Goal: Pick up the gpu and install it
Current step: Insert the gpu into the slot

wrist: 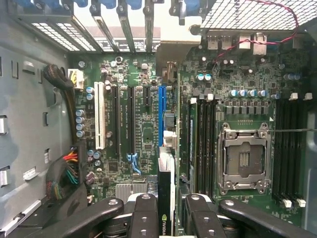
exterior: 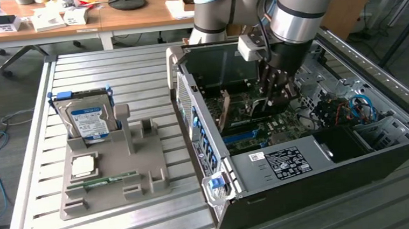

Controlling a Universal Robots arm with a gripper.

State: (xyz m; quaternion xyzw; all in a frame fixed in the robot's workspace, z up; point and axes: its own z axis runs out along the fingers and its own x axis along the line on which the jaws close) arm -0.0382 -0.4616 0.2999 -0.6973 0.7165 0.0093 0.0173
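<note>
Black fingers of the claw are sitting closest to the wrist camera, pressing in from both sides on the gpu, so the claw is clamped on the card. The gpu is showing edge-on as a thin dark strip with a pale strip along one side and a green logo on its near edge. It is hanging over the green motherboard and lining up with the long blue slot; whether its edge is touching that slot is not something the pictures are settling. A white slot is lying a few rows to one side of the blue one, and the metal processor socket is sitting open on the other side of the card, past a bank of dark memory slots.

In the exterior view the arm is reaching down into the open computer case, with the claw low inside it, above the board. The case is lying on a slatted metal desk. Well apart from it, toward the exterior view's left, a grey holder is carrying a silver hard drive standing upright and a narrow green memory stick standing on its long edge
</note>
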